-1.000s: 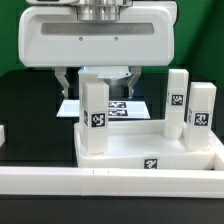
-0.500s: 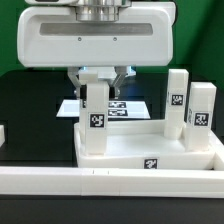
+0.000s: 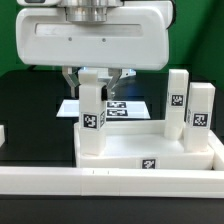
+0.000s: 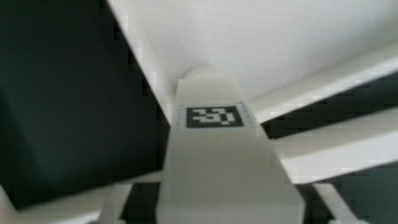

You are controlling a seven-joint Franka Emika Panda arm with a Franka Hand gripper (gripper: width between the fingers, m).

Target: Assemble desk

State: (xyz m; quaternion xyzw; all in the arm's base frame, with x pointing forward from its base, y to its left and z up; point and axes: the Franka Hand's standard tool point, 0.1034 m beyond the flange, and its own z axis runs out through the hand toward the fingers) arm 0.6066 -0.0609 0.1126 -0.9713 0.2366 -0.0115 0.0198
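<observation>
A white robot gripper [image 3: 93,76] hangs over a black desk [image 3: 30,110], its jaws pinching the top of a white block leg [image 3: 92,118] between them. That leg stands upright at a corner of the white tray-like tabletop [image 3: 150,160], on the exterior view's left side, with a black-and-white tag facing the camera. The tabletop rests on the desk with its raised rim up, close to the long white border bar [image 3: 110,182] that runs along the desk's near edge. Two more white legs [image 3: 178,103] [image 3: 201,112], each tagged, stand upright at the tabletop's corners on the exterior view's right. Behind the tabletop, the marker board [image 3: 128,107] lies flat on the desk. In the wrist view, the gripped leg [image 4: 217,140] fills the middle, its tag visible, with the tabletop rim [image 4: 329,135] beyond.
</observation>
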